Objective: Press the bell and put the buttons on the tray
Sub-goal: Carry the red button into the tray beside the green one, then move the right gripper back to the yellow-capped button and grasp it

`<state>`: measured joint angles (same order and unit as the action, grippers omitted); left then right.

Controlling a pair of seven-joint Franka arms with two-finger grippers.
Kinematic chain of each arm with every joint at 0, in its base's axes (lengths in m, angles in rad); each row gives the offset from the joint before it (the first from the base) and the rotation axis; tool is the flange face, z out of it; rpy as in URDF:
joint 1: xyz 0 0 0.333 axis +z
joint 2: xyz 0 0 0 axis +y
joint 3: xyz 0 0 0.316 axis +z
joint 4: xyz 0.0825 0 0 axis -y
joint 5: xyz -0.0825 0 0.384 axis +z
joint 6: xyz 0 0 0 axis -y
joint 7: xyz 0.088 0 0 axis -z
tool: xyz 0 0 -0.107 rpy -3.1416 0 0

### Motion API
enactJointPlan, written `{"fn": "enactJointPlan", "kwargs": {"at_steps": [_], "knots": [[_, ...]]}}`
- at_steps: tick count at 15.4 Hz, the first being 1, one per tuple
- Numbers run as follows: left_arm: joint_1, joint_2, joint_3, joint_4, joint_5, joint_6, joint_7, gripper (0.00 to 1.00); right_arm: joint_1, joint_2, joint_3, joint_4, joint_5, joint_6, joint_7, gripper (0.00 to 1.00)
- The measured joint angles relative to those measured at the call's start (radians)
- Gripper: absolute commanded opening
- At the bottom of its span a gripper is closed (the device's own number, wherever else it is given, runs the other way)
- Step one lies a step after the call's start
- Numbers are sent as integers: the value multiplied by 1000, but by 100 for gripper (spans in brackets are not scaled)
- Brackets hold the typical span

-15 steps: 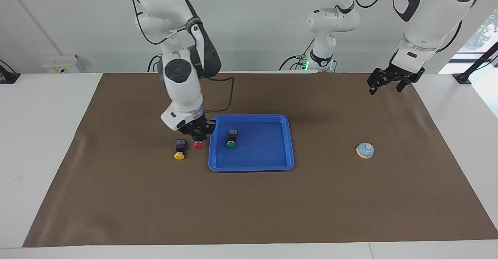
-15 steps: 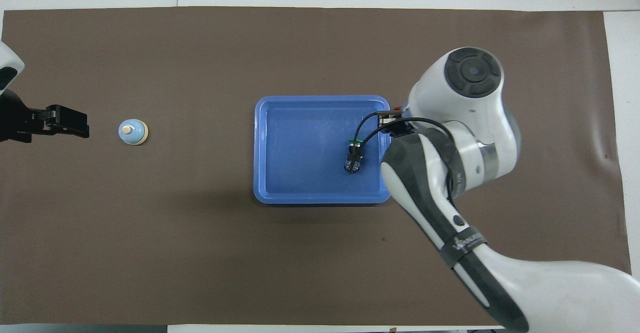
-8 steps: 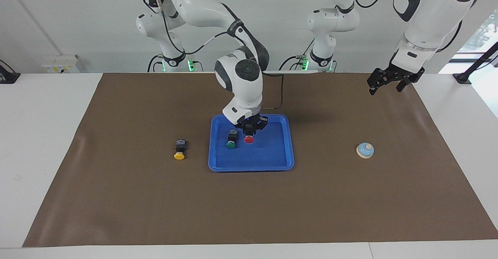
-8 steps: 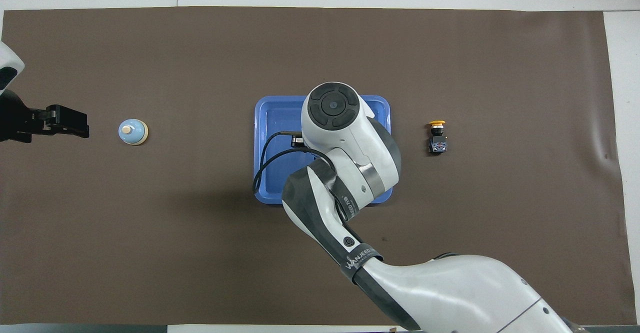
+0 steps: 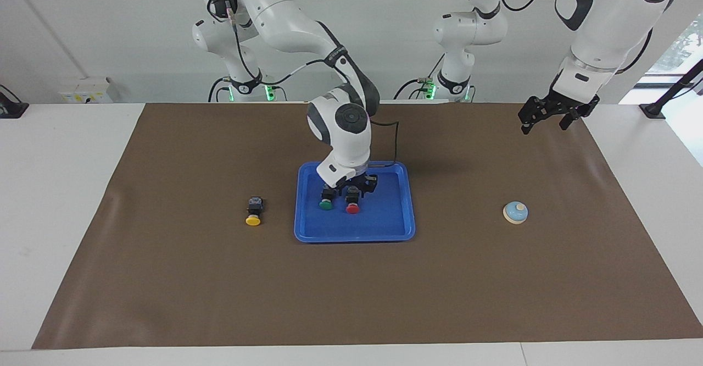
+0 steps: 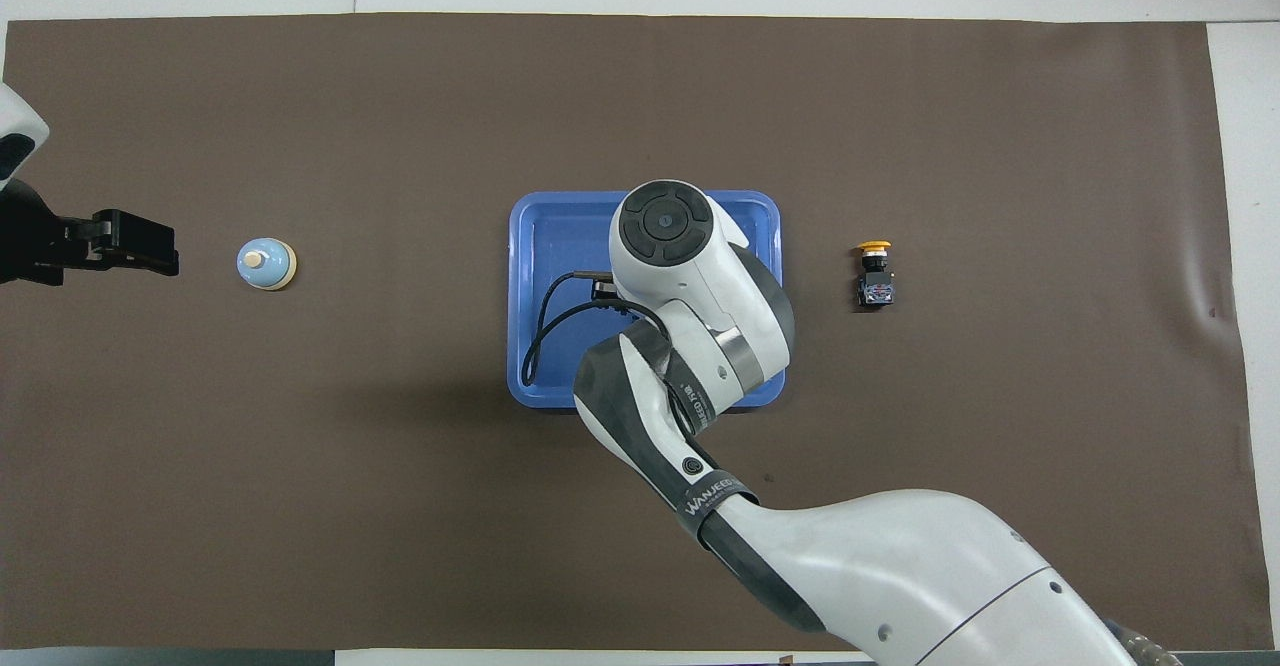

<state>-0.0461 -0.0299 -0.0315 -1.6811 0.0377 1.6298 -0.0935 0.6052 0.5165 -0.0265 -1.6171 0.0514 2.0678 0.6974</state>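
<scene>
While the right gripper (image 5: 356, 186), letting go of the red button (image 5: 352, 205), sits low in the tray (image 5: 384, 228) just beside the green button (image 5: 326, 204), it should open clear of the body, then lift straight up.

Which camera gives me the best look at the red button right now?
The facing view: the red button shows in the tray beside the green button, under the right gripper. In the overhead view the right arm hides it.
</scene>
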Motion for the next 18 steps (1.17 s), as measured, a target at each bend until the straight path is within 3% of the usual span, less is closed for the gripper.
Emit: {"fn": "enactJointPlan", "kwargs": {"at_steps": [4,8,13,18], "knots": [[0,0,0,0,0,0,0,100,-98,-55,-15,48,-44,-119,-153,100],[0,0,0,0,0,0,0,100,-255,-136,-18,-47,-45,-125,-389,100],[0,0,0,0,0,0,0,100,-354,-189,-18,-274,-45,85,-535,100],[0,0,0,0,0,0,0,100,-395,-201,-17,-361,-45,210,-590,99]]}}
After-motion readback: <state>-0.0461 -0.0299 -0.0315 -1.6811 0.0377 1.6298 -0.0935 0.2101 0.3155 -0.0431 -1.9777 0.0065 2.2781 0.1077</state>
